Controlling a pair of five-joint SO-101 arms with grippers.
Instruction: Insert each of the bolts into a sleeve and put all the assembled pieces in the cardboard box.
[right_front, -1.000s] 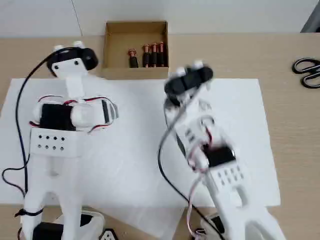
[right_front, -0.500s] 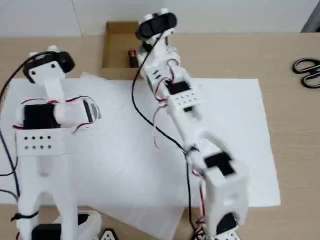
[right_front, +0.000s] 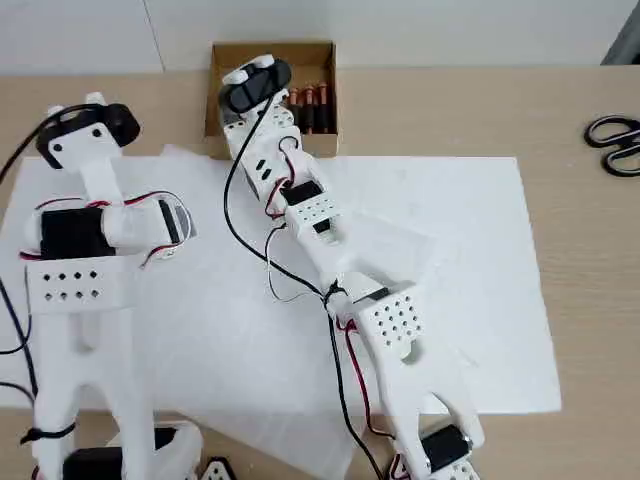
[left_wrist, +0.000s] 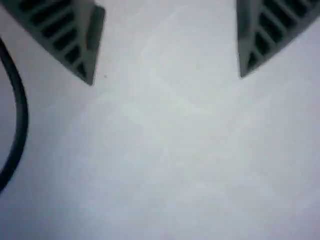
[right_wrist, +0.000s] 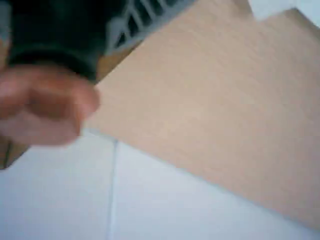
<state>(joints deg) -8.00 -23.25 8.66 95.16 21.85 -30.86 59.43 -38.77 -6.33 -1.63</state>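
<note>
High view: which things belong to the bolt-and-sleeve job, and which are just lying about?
Job:
cardboard box
assembled pieces lying inside it

Lying about:
scissors at the table's far edge
white paper under the arms

Landmark: open brown cardboard box (right_front: 300, 46). A white right arm (right_front: 312, 210) is stretching diagonally over its near wall, blocking its left half. Copper-and-black assembled pieces (right_front: 308, 108) are filling its right half. A white left arm (right_front: 80, 285) is standing left of it, apart. A white paper sheet (right_front: 470, 230) is lying bare right of the stretched arm. Black-handled scissors (right_front: 618, 148) are lying well right of the box.
</note>
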